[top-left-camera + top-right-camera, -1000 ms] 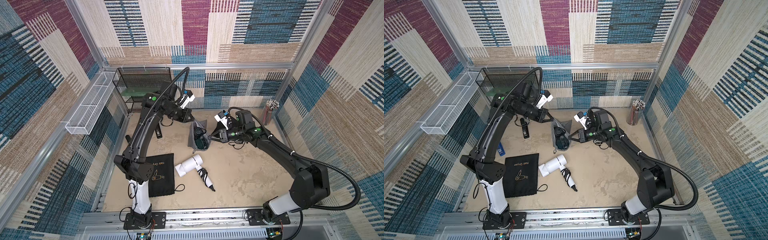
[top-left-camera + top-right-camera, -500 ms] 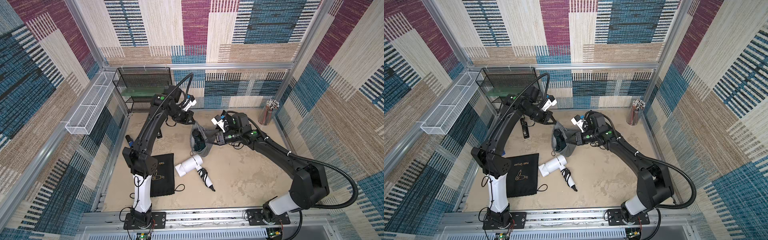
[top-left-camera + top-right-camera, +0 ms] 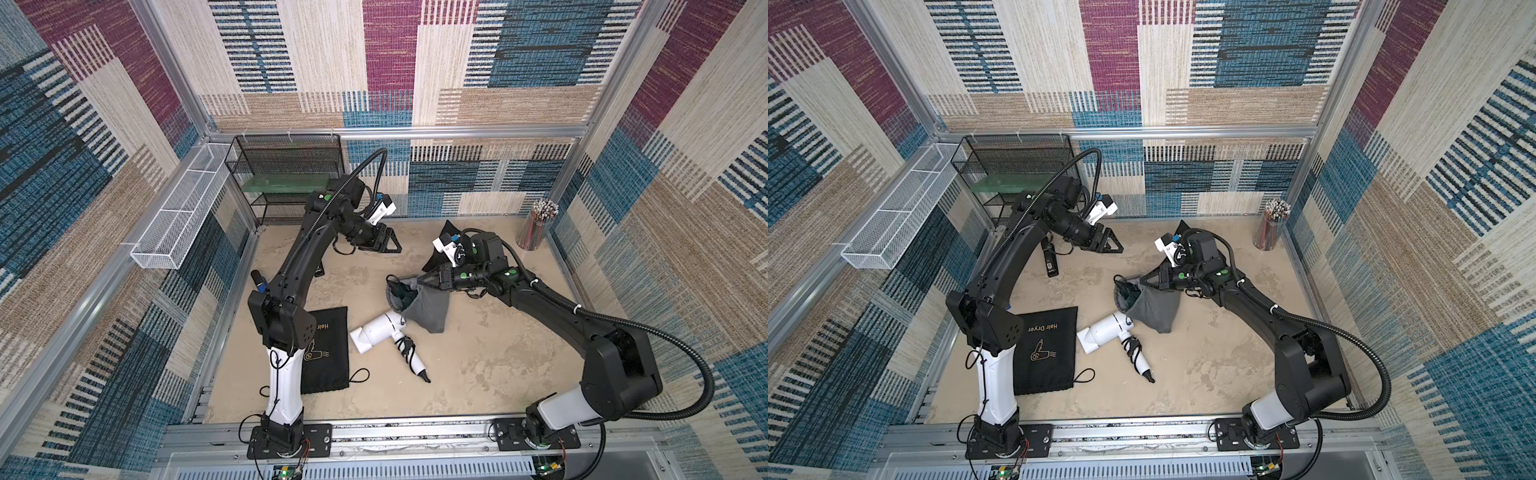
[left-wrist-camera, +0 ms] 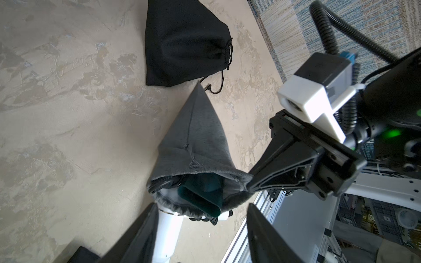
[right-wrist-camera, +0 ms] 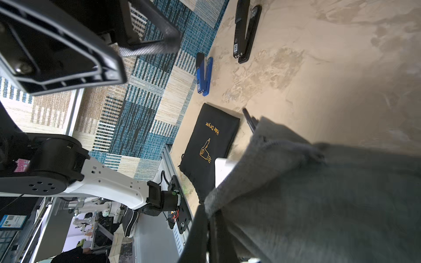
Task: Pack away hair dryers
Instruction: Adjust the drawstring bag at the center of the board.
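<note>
My right gripper (image 3: 424,282) is shut on the rim of a grey drawstring pouch (image 3: 430,311), pinching the cloth in its own wrist view (image 5: 208,219). A dark teal hair dryer (image 4: 200,193) sits inside the pouch's open mouth. The pouch hangs from the grip and sags onto the table. A white hair dryer (image 3: 376,334) with a bundled black cord lies just in front of it. Apart from the pouch, toward the back left, my left gripper (image 3: 390,245) stands open and holds nothing.
A flat black "Hair Dryer" pouch (image 3: 326,353) lies by the left arm's base. A filled black pouch (image 4: 182,45) sits behind the right arm. Black (image 5: 246,31) and blue (image 5: 204,75) stick gadgets lie at the left. A mesh shelf (image 3: 286,174), a wire basket (image 3: 178,212) and a pencil cup (image 3: 536,224) line the back.
My left gripper has let go of the grey pouch, opened, and come down a little. The pouch, now held only by the right gripper, has shifted right and slumped onto the table.
</note>
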